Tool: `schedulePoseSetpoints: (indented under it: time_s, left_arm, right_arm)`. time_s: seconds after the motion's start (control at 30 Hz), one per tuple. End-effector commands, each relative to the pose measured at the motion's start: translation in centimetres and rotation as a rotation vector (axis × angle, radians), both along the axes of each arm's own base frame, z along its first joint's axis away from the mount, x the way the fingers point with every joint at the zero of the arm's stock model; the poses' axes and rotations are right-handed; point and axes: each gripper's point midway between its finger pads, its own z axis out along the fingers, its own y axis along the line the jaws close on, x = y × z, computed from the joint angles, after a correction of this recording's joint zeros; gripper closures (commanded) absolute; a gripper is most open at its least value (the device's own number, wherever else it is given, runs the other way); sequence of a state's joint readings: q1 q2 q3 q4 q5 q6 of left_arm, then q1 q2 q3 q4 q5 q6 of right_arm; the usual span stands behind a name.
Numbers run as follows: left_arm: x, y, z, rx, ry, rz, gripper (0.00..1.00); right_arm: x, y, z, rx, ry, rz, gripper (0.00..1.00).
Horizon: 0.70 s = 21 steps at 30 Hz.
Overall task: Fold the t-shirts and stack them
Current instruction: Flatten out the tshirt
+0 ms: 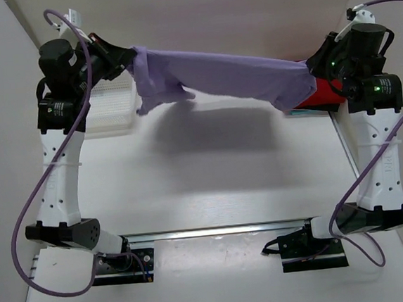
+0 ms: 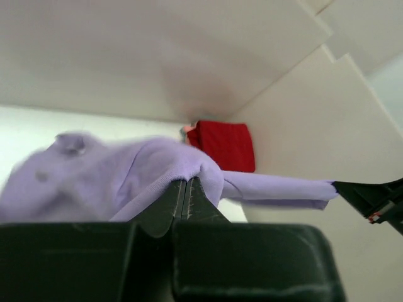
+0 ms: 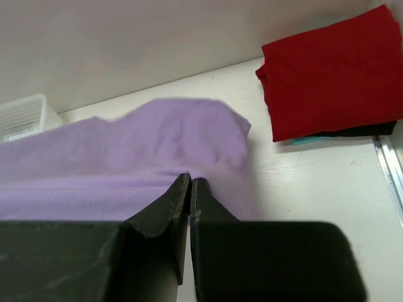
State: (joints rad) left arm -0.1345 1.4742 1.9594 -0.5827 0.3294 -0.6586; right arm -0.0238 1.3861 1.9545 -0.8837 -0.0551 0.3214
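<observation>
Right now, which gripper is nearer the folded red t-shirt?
Right. The right gripper hangs right by the red t-shirt at the far right; the left gripper is across the table near the basket. Both are shut on the lavender t-shirt.

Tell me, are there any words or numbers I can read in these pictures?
No words, numbers, brands or signs can be read in any of the three views.
The lavender t-shirt: plain cloth, no print showing.
The red t-shirt: plain, no print or tag showing.
The white basket: no label visible.
The robot arms: only small green lights, no readable writing.
</observation>
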Motion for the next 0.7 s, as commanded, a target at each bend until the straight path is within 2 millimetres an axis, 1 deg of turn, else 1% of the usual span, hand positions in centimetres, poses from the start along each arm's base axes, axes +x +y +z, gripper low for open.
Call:
schedulePoseSetpoints:
  time_s: [0.0,0.03,0.1,0.13,0.17,0.2,0.23,0.27,0.3,0.33,0.37,0.4,0.43,0.47,0.5,0.53,0.57,0.6,0.63,0.67]
  left_arm:
    - [-1.4,1.9,4.2,-0.001,-0.108,0.073,1.00]
    - [-1.0,1.9,4.1,-0.026,-0.100,0.073,1.00]
    - [-0.1,1.3,3.4,-0.040,-0.080,0.042,1.00]
    - [1.0,0.9,2.4,-0.048,-0.049,0.028,1.00]
    - [2.2,0.4,1.6,-0.052,-0.030,0.008,1.00]
    - [2.7,0.2,1.5,-0.056,-0.029,-0.004,1.00]
    - [4.1,0.0,0.7,-0.057,-0.013,-0.007,1.00]
    - [5.4,0.4,0.3,-0.054,-0.005,-0.001,1.00]
    - [7.1,0.2,-1.2,-0.047,0.025,-0.001,1.00]
    - [7.3,0.4,0.0,-0.056,0.001,-0.002,1.00]
    - [9.0,0.8,-1.1,-0.052,0.021,0.008,1.00]
    - [9.7,0.6,-0.4,-0.063,0.009,0.000,1.00]
    - [9.4,1.0,2.1,-0.074,-0.045,0.006,1.00]
    - [10.2,1.0,1.8,-0.085,-0.039,-0.006,1.00]
    - [9.6,1.2,4.0,-0.089,-0.099,-0.022,1.00]
    - [9.5,2.0,4.8,-0.112,-0.111,-0.013,1.00]
    - [9.2,2.5,5.1,-0.123,-0.122,-0.013,1.00]
    - [7.8,2.7,6.7,-0.120,-0.166,-0.019,1.00]
    - [6.9,2.9,6.9,-0.119,-0.177,-0.015,1.00]
    - [6.5,3.0,6.7,-0.114,-0.173,-0.016,1.00]
  right_arm:
    - [-2.1,-2.8,6.0,-0.065,-0.184,-0.124,1.00]
    - [-1.4,-2.8,5.8,-0.064,-0.180,-0.121,0.99]
    - [-0.4,-2.2,5.9,-0.050,-0.182,-0.083,1.00]
    - [0.8,-1.9,5.0,-0.021,-0.160,-0.053,1.00]
    - [1.7,-1.7,4.6,-0.011,-0.152,-0.051,1.00]
    - [2.1,-1.4,4.9,-0.001,-0.160,-0.040,1.00]
    - [3.4,-1.4,3.7,0.000,-0.127,-0.031,1.00]
    - [4.6,-1.2,3.3,-0.005,-0.120,-0.025,1.00]
    - [5.3,-1.2,3.1,0.004,-0.117,-0.019,1.00]
    - [6.1,-1.3,3.3,0.001,-0.125,-0.004,1.00]
    - [7.1,-1.6,2.6,0.013,-0.107,-0.013,1.00]
    - [7.0,-1.2,4.3,0.013,-0.154,0.008,1.00]
    - [7.7,-1.2,4.2,0.003,-0.156,0.014,0.99]
    - [7.4,-0.6,6.0,-0.016,-0.204,0.030,1.00]
    - [7.2,-0.7,7.3,-0.035,-0.240,0.030,1.00]
    - [7.0,-0.8,8.0,-0.051,-0.260,0.025,1.00]
    - [6.3,-0.6,9.2,-0.063,-0.288,0.028,1.00]
    - [6.2,-0.7,9.5,-0.072,-0.299,0.018,1.00]
    - [5.9,-0.7,9.2,-0.076,-0.289,0.027,1.00]
    - [5.2,-0.8,9.8,-0.076,-0.302,0.020,1.00]
